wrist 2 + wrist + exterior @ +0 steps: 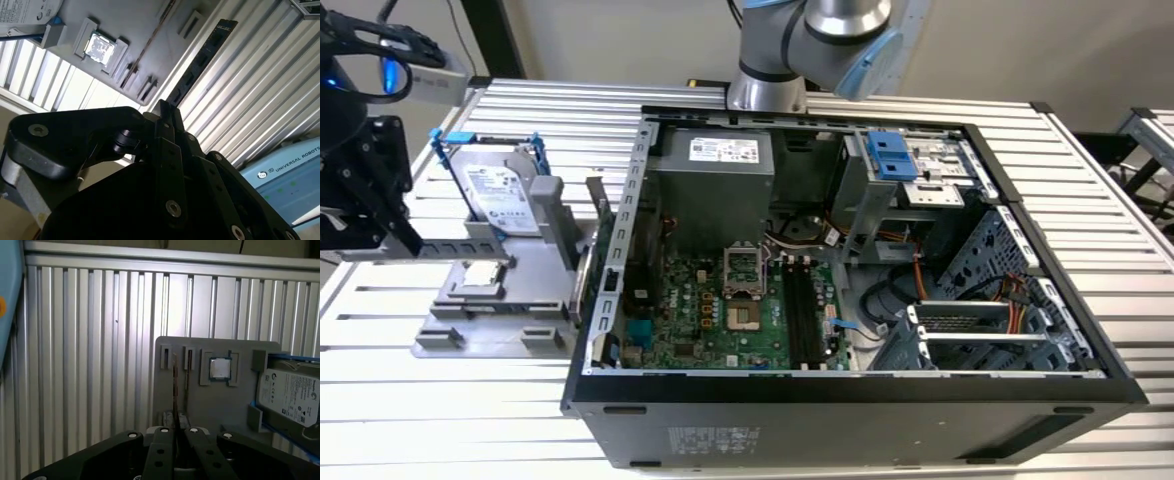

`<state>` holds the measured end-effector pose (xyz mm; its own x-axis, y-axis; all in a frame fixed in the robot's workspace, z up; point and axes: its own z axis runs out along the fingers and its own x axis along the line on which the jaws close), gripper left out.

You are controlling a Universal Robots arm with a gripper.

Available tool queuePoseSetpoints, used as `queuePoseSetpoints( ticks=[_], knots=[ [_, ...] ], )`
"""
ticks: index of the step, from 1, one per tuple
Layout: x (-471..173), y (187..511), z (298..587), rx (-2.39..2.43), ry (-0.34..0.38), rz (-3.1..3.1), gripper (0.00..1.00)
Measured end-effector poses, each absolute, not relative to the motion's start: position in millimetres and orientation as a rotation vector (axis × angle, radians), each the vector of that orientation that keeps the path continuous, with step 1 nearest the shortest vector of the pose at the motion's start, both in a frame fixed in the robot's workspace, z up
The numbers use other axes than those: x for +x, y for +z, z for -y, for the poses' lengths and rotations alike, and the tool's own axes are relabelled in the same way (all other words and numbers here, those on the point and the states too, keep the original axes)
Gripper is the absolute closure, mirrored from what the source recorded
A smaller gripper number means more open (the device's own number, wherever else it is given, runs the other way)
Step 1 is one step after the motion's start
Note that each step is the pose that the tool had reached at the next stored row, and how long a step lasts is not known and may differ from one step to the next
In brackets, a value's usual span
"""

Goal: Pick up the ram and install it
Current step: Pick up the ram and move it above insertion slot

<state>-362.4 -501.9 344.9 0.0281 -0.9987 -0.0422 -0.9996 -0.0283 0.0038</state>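
Two fingers (161, 454) of the gripper (175, 431) pinch the ram (175, 390) at its near end, so the board juts out past the tips, edge-on in the first wrist view. It hangs above the gray holder (210, 405), where the processor chip (220, 369) and hard drive (290, 395) sit. Judged: the end grip leaves the long edges free for seating. Ribbed tabletop (90, 365) gives open room around. In the exterior view the open computer case (854, 395) stands beside the holder, its walls hemming the black slots (807, 310).

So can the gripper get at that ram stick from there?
Yes, it already has it: the ram is held on edge above the grey holder, pinched between the gripper's fingers.
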Motion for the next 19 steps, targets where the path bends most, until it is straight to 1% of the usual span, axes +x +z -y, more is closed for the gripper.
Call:
queuePoseSetpoints(
  ticks=[19],
  knots=[
    [-362.5,368.8,501.9,-2.233,0.051,-2.171,1.0]
  ],
)
